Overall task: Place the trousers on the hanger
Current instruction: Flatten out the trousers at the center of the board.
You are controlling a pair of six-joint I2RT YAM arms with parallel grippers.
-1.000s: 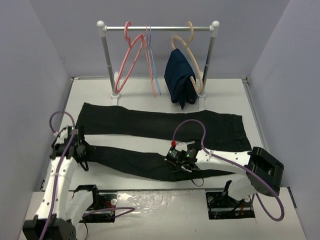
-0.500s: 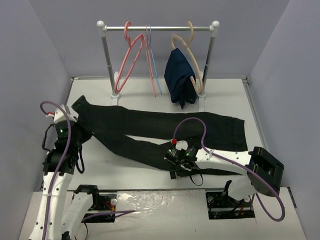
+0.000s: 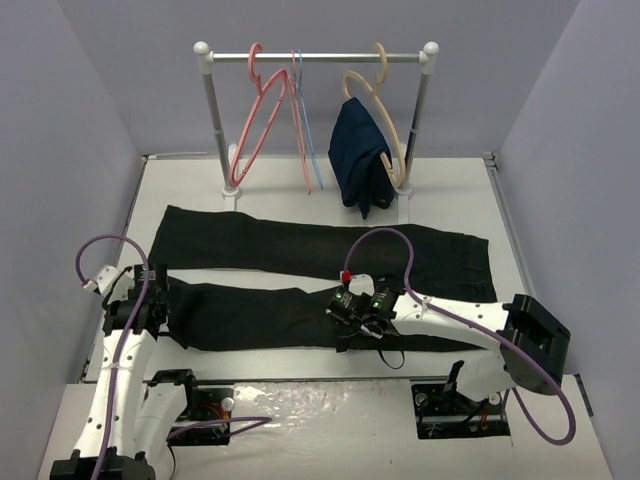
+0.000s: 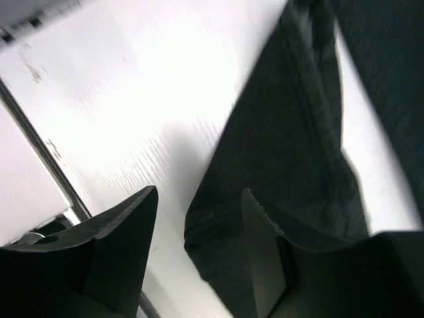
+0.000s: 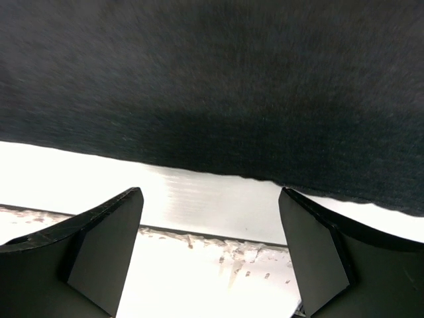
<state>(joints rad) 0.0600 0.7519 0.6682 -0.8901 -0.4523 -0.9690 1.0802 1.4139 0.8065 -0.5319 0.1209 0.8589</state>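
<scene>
Black trousers (image 3: 320, 250) lie flat on the tabletop (image 3: 450, 190), well apart from the pink hanger (image 3: 262, 120) on the far rail (image 3: 320, 57). The left end effector (image 4: 199, 195) is partly open and the right end effector (image 5: 211, 192) gapes wide (holding nothing); a shallow pinch could drop the near leg.

The trousers (image 3: 300, 245) lie on the table (image 3: 455, 190) before the rail (image 3: 316, 57).

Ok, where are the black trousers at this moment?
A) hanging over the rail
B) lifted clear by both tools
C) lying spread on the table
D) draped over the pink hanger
C: the trousers lie flat on the table, and the pink hanger hangs bare on the rail.
</scene>
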